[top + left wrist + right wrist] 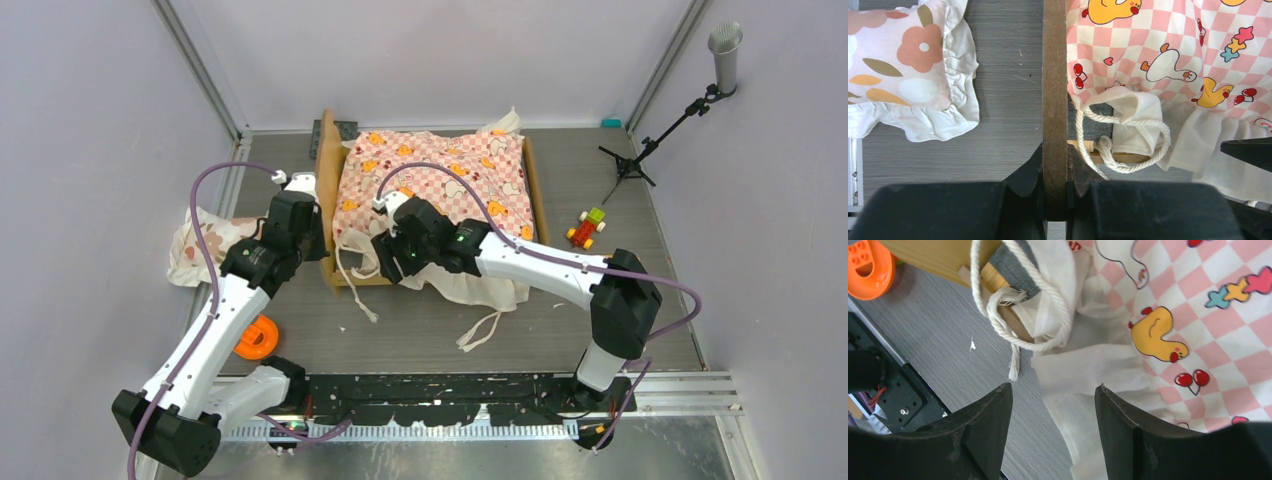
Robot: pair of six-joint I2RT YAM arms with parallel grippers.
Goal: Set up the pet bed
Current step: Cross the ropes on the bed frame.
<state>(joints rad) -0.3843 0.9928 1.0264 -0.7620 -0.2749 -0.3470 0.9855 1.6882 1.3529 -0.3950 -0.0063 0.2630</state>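
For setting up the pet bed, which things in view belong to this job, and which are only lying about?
Belongs to the job: pet bed, its side rail clamped by the left gripper; pink-checkered sheet spread on it, under the open right gripper; floral pillow, likely bedding, beside the bed.
Lying about: orange ring toy; block toy car; microphone on stand.

Sheet (440, 180) on pet bed (1054, 75); pillow (205, 240) L of bed, toy (587, 228) R

Bright, even light, soft shadows; wrist views blur up close.
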